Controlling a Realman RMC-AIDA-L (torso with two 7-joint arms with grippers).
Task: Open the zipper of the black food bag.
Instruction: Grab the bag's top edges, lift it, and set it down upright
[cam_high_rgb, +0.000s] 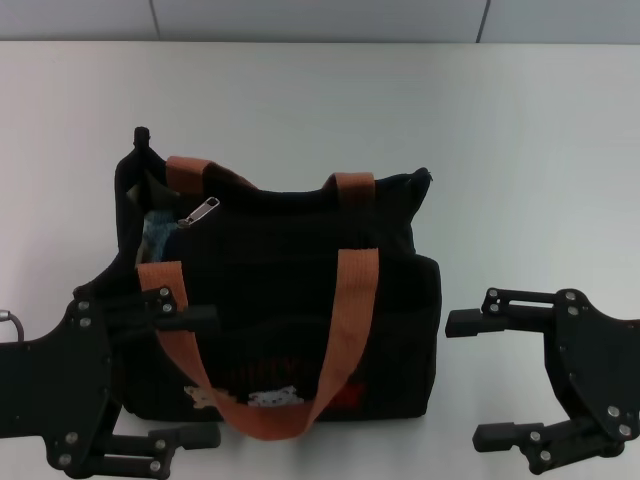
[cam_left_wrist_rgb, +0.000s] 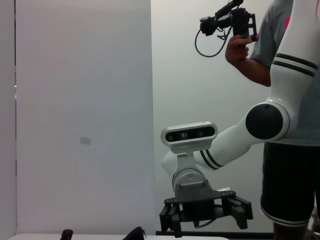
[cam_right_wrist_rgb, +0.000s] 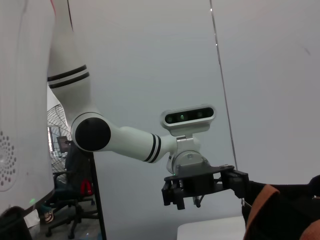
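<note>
With both pincers released, I keep my left gripper by the black food bag (cam_high_rgb: 290, 300), then bring my right gripper (cam_high_rgb: 480, 380) to the zipper (cam_high_rgb: 200, 213) pull at ten o'clock.

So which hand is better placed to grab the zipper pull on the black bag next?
Probably the left hand. The small silver zipper pull lies at the left end of the boxy black fabric bag's top, up from that open hand at the bag's left front. The right hand, also open, sits off the bag's right side.
</note>
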